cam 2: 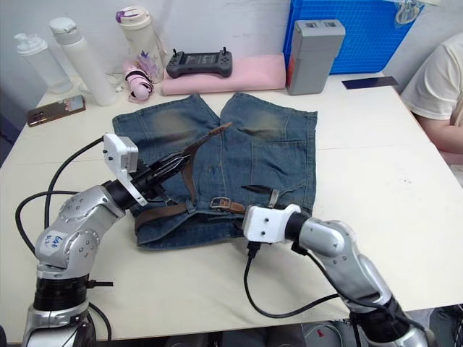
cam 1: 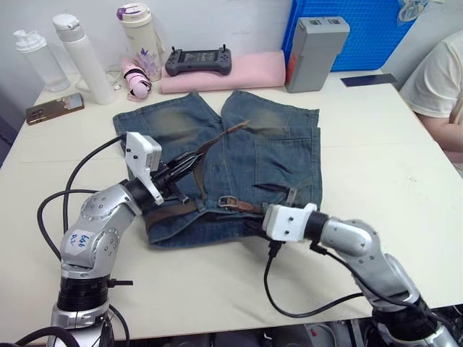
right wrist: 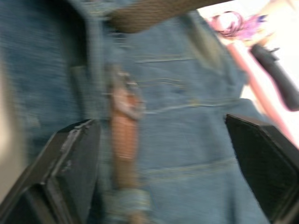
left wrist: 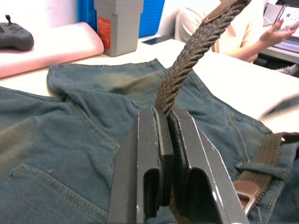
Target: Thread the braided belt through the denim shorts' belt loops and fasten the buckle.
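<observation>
Belt first: braided belt (cam 1: 189, 210) runs along the waistband of the denim shorts (cam 1: 282, 155), which lie flat mid-desk (cam 1: 383, 166). I see its free end lifted off the denim, tapered tip (cam 1: 235, 128) pointing up over the legs. My left claw (left wrist: 164, 154) is pressed together on the braid, pinching the strap near its free end, above the middle of the shorts. Buckle (cam 1: 226, 202) sits on the waistband near the middle, beside a belt loop (cam 1: 291, 195). My right claw (right wrist: 163, 158) hangs spread wide just over the buckle end, touching nothing. Beyond the shorts' legs: pink pad (cam 1: 224, 72), black controller (cam 1: 198, 60), grey box (cam 1: 315, 50), bottles (cam 1: 81, 54). A person (cam 1: 441, 79) sits at the desk's far right.
</observation>
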`<state>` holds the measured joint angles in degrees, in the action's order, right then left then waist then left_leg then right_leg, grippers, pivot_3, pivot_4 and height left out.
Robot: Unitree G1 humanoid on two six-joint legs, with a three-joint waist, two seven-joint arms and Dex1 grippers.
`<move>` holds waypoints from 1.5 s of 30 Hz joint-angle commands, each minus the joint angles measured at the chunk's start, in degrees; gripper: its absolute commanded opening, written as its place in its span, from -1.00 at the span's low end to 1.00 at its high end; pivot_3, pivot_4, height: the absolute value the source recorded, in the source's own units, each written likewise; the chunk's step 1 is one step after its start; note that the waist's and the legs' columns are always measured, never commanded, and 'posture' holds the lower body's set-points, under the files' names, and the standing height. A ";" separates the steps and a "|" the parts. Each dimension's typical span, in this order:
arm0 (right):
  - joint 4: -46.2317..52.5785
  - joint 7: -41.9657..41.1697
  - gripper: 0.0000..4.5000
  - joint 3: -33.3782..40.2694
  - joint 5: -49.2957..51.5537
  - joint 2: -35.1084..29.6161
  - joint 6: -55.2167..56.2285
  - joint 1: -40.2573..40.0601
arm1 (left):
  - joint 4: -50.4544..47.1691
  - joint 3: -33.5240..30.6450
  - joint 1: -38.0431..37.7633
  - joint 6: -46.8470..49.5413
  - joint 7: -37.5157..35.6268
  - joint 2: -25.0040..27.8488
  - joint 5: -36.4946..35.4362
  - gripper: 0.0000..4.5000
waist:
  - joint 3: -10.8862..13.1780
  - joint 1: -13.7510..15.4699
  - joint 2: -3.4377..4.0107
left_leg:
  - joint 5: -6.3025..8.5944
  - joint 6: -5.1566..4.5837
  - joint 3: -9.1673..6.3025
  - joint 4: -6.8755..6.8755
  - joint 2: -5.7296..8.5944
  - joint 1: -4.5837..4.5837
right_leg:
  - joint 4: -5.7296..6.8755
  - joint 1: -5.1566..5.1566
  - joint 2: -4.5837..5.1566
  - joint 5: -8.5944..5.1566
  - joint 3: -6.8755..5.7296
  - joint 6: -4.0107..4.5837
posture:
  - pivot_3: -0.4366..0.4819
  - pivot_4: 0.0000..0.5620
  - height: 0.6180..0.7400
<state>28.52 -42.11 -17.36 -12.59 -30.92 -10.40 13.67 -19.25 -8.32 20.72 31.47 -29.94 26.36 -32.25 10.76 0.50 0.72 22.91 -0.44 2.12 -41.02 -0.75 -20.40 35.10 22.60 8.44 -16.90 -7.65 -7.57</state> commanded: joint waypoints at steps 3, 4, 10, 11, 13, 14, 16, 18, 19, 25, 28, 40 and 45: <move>-3.03 3.24 0.99 -1.30 -2.80 2.26 -1.58 0.60 | -3.07 -1.41 0.57 0.77 0.06 0.58 -1.63 -1.00 | 0.00 0.08 -0.01 | 0.00 0.00 -0.01 -0.02 0.01 0.00 | -0.01 -0.01 0.00 0.00 -0.01 0.00 | -0.05 -0.47 0.42; -3.38 3.40 0.99 -1.33 -2.92 2.59 -1.93 0.68 | -3.16 -1.43 0.51 0.87 0.01 0.62 -1.64 -1.00 | 0.00 0.07 0.00 | 0.00 0.00 -0.01 -0.02 0.01 -0.01 | -0.01 -0.01 0.00 0.00 -0.01 0.00 | -0.05 -0.47 0.42; -4.45 3.18 0.77 -2.09 -2.03 4.69 -5.26 1.06 | -3.27 -1.85 0.12 1.11 -0.20 0.90 -1.73 -1.00 | 0.00 -0.06 0.00 | 0.00 0.00 -0.01 0.00 0.00 -0.01 | -0.01 0.00 -0.01 0.00 -0.01 0.00 | -0.05 -0.47 0.42; -4.42 3.21 0.67 -2.25 -2.25 4.86 -5.78 1.10 | -3.31 -1.85 0.04 1.11 -0.37 1.01 -1.77 -1.00 | 0.00 -0.07 0.00 | 0.00 0.00 -0.01 0.00 0.00 -0.01 | -0.01 0.00 -0.01 0.00 -0.02 0.00 | -0.05 -0.47 0.42; -4.73 3.33 0.28 -2.59 -2.88 5.05 -6.92 1.19 | -3.35 -1.86 -0.01 1.17 -0.48 1.11 -1.86 -1.00 | 0.00 -0.15 0.00 | 0.00 0.00 -0.01 0.00 0.00 -0.01 | -0.01 0.00 -0.01 0.00 -0.01 0.00 | -0.05 -0.47 0.42; -4.97 3.48 0.09 -2.81 -3.30 5.01 -7.19 1.31 | -3.36 -1.86 -0.04 1.18 -0.48 1.14 -1.94 -1.00 | 0.00 -0.16 0.00 | 0.00 0.00 -0.01 0.00 0.00 -0.01 | -0.01 0.00 -0.01 0.00 -0.01 0.00 | -0.05 -0.47 0.42; -5.45 3.84 -0.41 -2.94 -3.60 5.28 -7.73 1.68 | -3.43 -1.65 -0.31 1.13 -0.59 1.28 -1.87 -1.00 | 0.00 -0.18 0.00 | 0.00 0.00 -0.01 0.00 0.00 -0.01 | -0.01 -0.01 -0.01 0.00 -0.01 0.00 | -0.05 -0.47 0.42; -5.44 4.13 -0.78 -2.75 -3.45 5.92 -8.52 2.25 | -3.61 -1.37 -0.71 1.04 -0.82 1.49 -1.77 -1.00 | 0.00 -0.35 0.00 | 0.00 0.00 -0.01 0.00 0.00 -0.01 | -0.01 0.00 -0.01 0.00 0.00 0.00 | -0.05 -0.47 0.42; -4.74 4.18 -0.99 -2.27 -2.84 6.54 -9.66 2.67 | -3.76 -0.96 -1.36 1.15 -1.32 2.05 -1.47 -1.00 | 0.00 -0.43 0.00 | 0.00 0.00 -0.01 0.00 0.00 -0.01 | -0.01 0.00 -0.01 0.00 0.00 0.00 | -0.05 -0.47 0.42; -1.44 4.66 -0.99 0.62 -0.41 9.39 -17.47 5.59 | -3.95 2.18 -6.01 0.69 -2.88 5.35 2.74 -1.00 | 0.00 -0.62 0.01 | 0.00 0.00 0.01 0.02 0.00 0.00 | -0.01 0.03 -0.02 0.00 0.04 0.00 | -0.05 -0.47 0.42; -0.10 6.02 -0.99 2.49 0.71 11.61 -24.48 7.32 | -5.37 2.29 -8.91 1.23 -2.97 5.79 2.98 -1.00 | 0.00 -0.61 0.01 | 0.00 0.00 0.00 0.02 -0.01 -0.01 | 0.00 0.04 -0.02 0.00 0.04 0.00 | -0.05 -0.47 0.42; 4.33 11.28 -0.99 6.29 6.85 17.94 -44.28 11.82 | -8.91 -1.79 -15.85 11.09 5.30 2.29 -0.22 -1.00 | 0.00 -0.46 0.02 | 0.00 0.00 -0.04 0.01 0.03 -0.03 | 0.04 0.04 0.02 0.00 0.05 0.00 | -0.05 -0.47 0.42; 5.10 12.49 -0.99 5.72 8.24 17.73 -45.28 12.09 | -9.32 -2.93 -14.92 17.41 10.76 0.10 -0.68 -1.00 | 0.00 -0.52 0.01 | 0.00 0.00 -0.01 0.02 0.04 -0.02 | 0.11 0.09 0.01 0.00 0.06 0.00 | -0.05 -0.47 0.42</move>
<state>29.99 -30.95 -12.53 -4.83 -12.97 -55.72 24.41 -27.80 -10.48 5.67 46.92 -20.76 26.70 -31.93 10.75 -0.02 0.73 22.91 -0.44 2.10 -41.01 -0.72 -20.42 35.22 22.68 8.45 -16.90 -7.60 -7.56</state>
